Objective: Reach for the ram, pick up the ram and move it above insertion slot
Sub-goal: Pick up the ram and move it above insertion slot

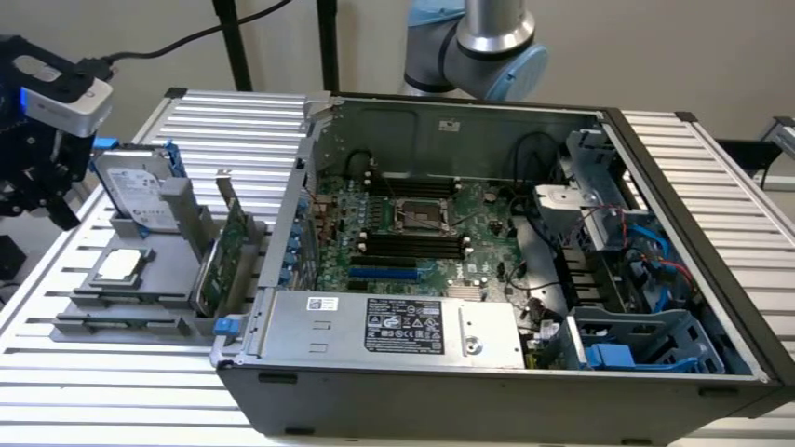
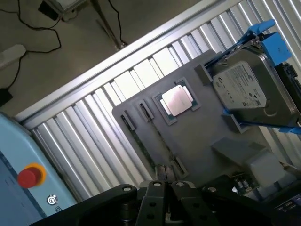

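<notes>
At the exterior view's left, the gripper (image 1: 32,191) hangs above the slatted table (image 1: 74,391); whether its jaws are open or closed cannot be told. Further right, the ram (image 2: 141,147) sits in the grey holder (image 1: 93,303), outside the open computer case (image 1: 497,400).

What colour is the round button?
The button is red, on a yellow base; the wrist view shows it best.
</notes>
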`<act>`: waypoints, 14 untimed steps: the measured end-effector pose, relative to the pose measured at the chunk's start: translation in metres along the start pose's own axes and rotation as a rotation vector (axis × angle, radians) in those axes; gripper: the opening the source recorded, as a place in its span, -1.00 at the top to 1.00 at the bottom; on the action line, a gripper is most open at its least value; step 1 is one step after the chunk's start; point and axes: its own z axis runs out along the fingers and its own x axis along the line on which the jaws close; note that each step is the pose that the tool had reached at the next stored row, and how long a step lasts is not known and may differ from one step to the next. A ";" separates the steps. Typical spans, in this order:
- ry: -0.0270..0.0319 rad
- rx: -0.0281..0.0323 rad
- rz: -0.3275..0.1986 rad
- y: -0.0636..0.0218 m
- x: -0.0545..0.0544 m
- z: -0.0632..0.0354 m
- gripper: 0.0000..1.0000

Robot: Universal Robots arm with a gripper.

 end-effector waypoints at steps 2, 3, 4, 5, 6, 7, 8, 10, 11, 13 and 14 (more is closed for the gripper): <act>0.0011 -0.0004 -0.036 0.0000 0.000 0.0005 0.79; 0.0016 -0.0005 -0.054 0.0000 0.000 0.0008 0.79; 0.0021 -0.0007 -0.072 0.0000 0.000 0.0010 0.79; 0.0026 -0.0009 -0.092 -0.0001 0.000 0.0013 0.79; 0.0032 -0.0011 -0.108 -0.0001 0.000 0.0015 0.79; 0.0036 -0.0012 -0.127 0.0000 0.000 0.0018 0.79; 0.0043 -0.0014 -0.145 0.0000 0.000 0.0020 0.79; 0.0053 -0.0018 -0.182 0.0000 0.000 0.0026 0.79; 0.0058 -0.0020 -0.200 -0.0001 0.000 0.0029 0.79; 0.0068 -0.0023 -0.236 -0.0001 0.000 0.0034 0.79; 0.0074 -0.0026 -0.255 -0.0001 0.000 0.0037 0.79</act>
